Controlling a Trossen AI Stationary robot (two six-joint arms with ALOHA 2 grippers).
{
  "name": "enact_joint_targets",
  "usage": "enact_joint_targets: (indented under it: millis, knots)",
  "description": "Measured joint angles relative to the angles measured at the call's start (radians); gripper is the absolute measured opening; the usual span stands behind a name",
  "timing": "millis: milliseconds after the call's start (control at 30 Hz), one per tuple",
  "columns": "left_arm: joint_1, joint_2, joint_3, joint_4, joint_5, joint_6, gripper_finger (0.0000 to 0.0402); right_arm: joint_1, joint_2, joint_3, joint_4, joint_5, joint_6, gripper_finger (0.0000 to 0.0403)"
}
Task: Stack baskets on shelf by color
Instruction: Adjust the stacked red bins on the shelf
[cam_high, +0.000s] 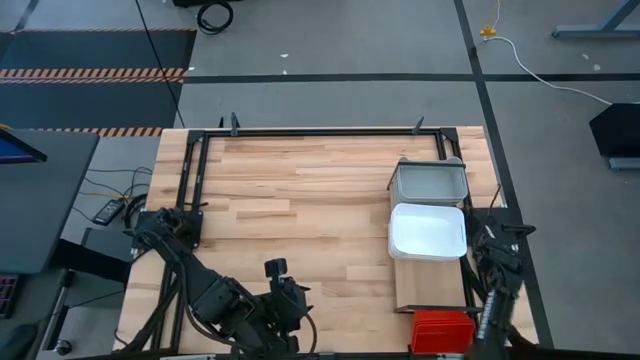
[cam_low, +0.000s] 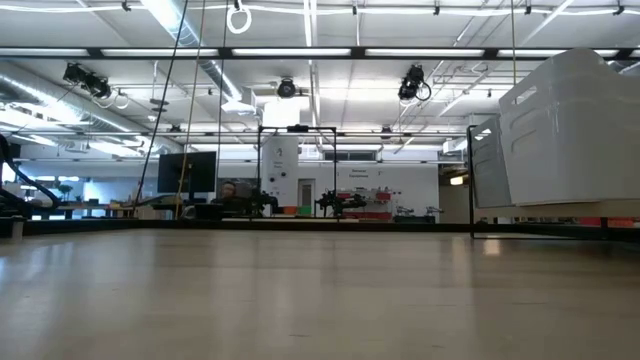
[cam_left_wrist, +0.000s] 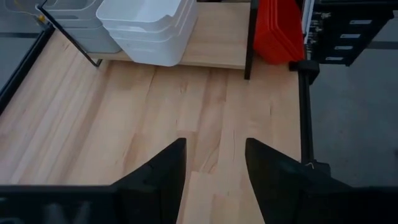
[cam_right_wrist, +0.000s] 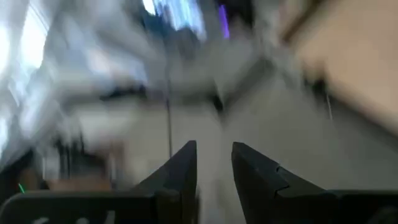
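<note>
Three stacks of baskets stand in a row at the table's right side, the grey and white ones on the pale shelf, the red one on the table just off its near end. The grey stack (cam_high: 430, 182) is at the far end, the white stack (cam_high: 427, 231) in the middle, the red stack (cam_high: 442, 331) at the near end. Each stack rests on its bottom, baskets nested. My left gripper (cam_left_wrist: 215, 163) hovers open over bare tabletop near the front edge, facing the white stack (cam_left_wrist: 149, 25) and the red stack (cam_left_wrist: 280, 31). My right gripper (cam_right_wrist: 214, 165) is open and empty; its arm (cam_high: 497, 265) stands just right of the shelf.
A black metal frame (cam_high: 320, 131) runs along the table's far edge and down both sides, with one post (cam_left_wrist: 249, 43) beside the red stack. Bare butcher-block tabletop (cam_high: 300, 200) stretches left of the shelf. In the low view the white stack (cam_low: 570, 130) rises at the right.
</note>
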Motion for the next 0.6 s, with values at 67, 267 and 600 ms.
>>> enact_joint_targets:
  millis: [67,267,600]
  knots:
    - [0.000,0.000,0.000,0.000,0.000,0.000,0.0172,-0.030,0.000,0.000,-0.141,-0.262,0.109,0.0106]
    - [0.001,0.000,0.000,0.000,-0.004,-0.021,0.0172,-0.055,0.000,0.000,-0.598,-0.897,0.406,0.0106]
    - [0.001,0.000,-0.001,0.000,-0.075,-0.059,0.0172,-0.012,0.013,-0.005,-0.974,-0.925,0.875,0.0105]
